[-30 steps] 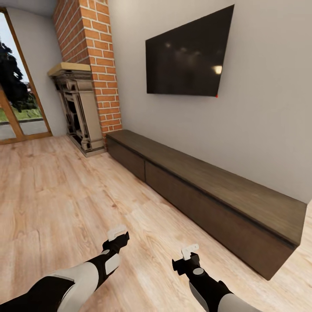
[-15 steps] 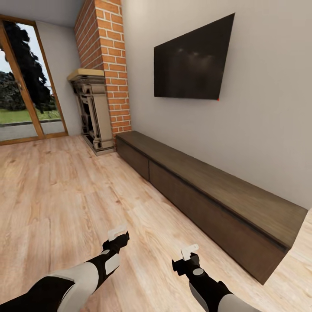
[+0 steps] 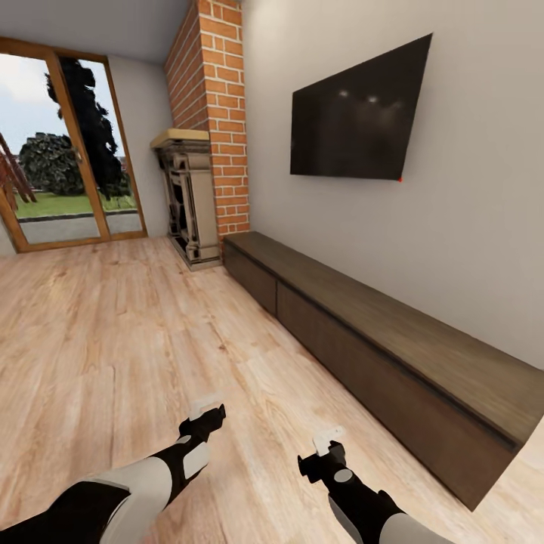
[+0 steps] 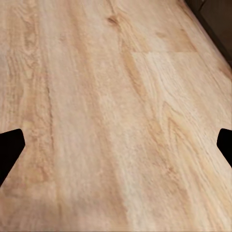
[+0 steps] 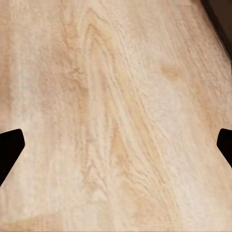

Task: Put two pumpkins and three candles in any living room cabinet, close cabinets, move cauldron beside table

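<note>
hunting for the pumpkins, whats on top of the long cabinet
Nothing rests on the cabinet; its dark wooden top is bare. Both drawer fronts are shut, so the inside is hidden.

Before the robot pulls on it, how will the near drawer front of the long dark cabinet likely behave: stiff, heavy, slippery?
The cabinet looks like solid dark wood, so its near drawer front is probably stiff and rather heavy. The front is flat with no handle in view, so a claw may slip and would likely need the top seam. Both claws, left and right, hang open over the floor.
</note>
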